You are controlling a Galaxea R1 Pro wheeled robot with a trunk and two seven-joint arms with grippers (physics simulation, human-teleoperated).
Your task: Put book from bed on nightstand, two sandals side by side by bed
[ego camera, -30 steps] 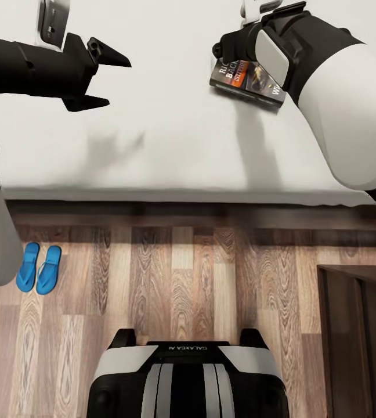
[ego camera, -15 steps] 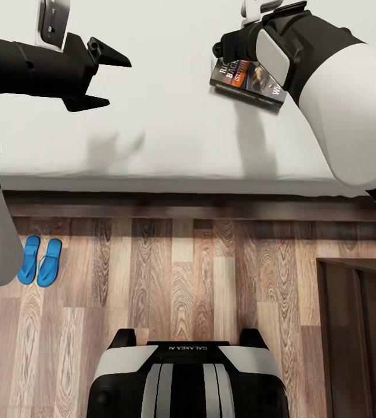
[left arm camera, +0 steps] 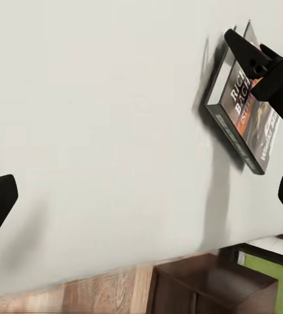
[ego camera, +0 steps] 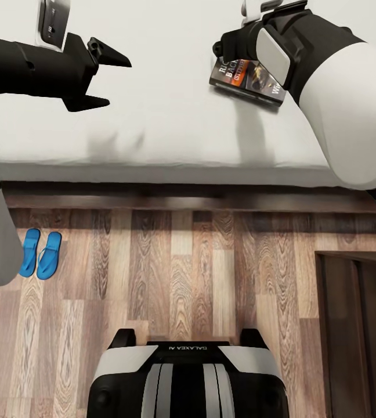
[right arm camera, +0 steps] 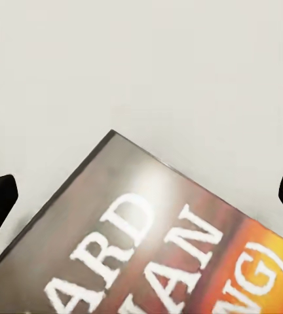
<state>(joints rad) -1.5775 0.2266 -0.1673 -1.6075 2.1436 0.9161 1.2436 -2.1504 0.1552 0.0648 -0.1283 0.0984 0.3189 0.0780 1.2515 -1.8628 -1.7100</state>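
Covering part of the book at 1 o'clock, the right gripper hangs spread; left gripper also spread. Against a second ago, bed edge and sandals sit higher in view: camera shift.

head camera looks straight down over bed and floor; both wrist cameras face the mattress, right one closest, sharing the book.

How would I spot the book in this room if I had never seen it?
Find the big off-white bed above the wooden floor. On its flat mattress, under the right gripper, lies the book. It is a thick book with a dark cover, an orange band and white lettering, the one coloured thing on the plain mattress.
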